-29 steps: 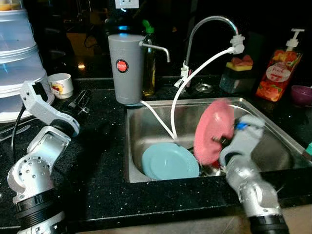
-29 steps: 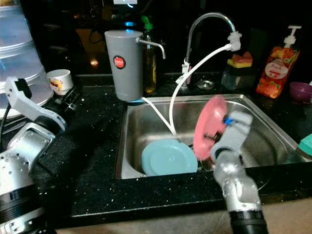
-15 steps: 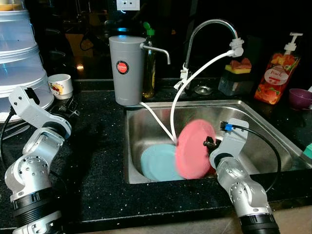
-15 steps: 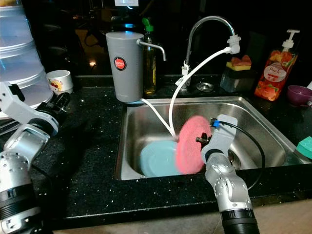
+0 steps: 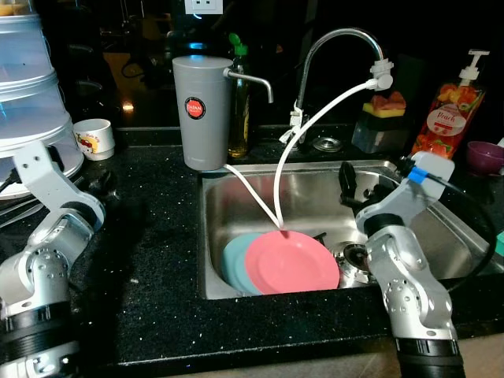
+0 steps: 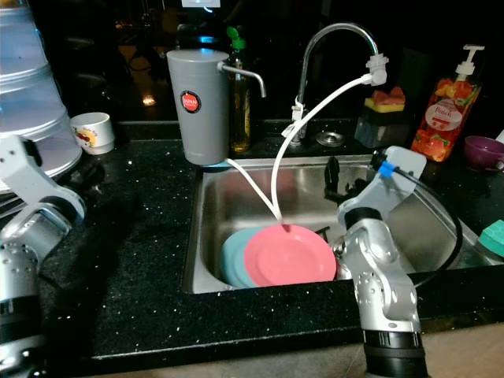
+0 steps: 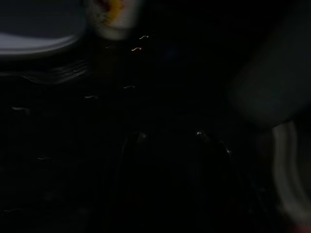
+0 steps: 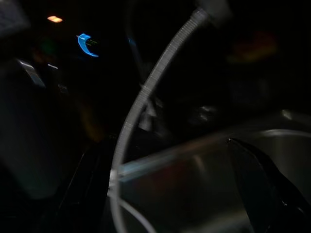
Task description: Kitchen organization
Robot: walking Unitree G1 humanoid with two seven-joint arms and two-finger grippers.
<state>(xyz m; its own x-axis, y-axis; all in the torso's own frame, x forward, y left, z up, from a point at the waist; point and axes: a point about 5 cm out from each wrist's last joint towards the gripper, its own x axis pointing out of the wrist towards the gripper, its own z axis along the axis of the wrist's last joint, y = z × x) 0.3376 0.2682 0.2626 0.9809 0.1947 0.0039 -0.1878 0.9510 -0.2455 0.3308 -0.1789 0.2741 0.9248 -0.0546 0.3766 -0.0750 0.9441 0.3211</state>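
Note:
A pink plate (image 5: 291, 268) lies flat in the steel sink (image 5: 260, 181), resting on top of a light blue plate (image 5: 233, 264) whose left edge sticks out. My right gripper (image 5: 347, 183) is raised above the sink's right half, open and holding nothing, well clear of the plates. In the right wrist view its fingers (image 8: 265, 187) stand wide apart, with the white hose (image 8: 141, 104) ahead of them. My left gripper (image 5: 98, 187) hovers low over the dark counter at the left, near a small white cup (image 5: 94, 138).
A grey water filter (image 5: 202, 112), a bottle (image 5: 239, 102) and the tap (image 5: 331, 47) with its white hose (image 5: 315, 126) stand behind the sink. A sponge holder (image 5: 380, 118), an orange soap dispenser (image 5: 448, 110) and a purple bowl (image 5: 485, 155) line the back right. Stacked clear containers (image 5: 27, 87) sit far left.
The right gripper let go of the pink plate, which now lies flat on the blue plate, and rose up and to the right. The left arm drew back slightly.

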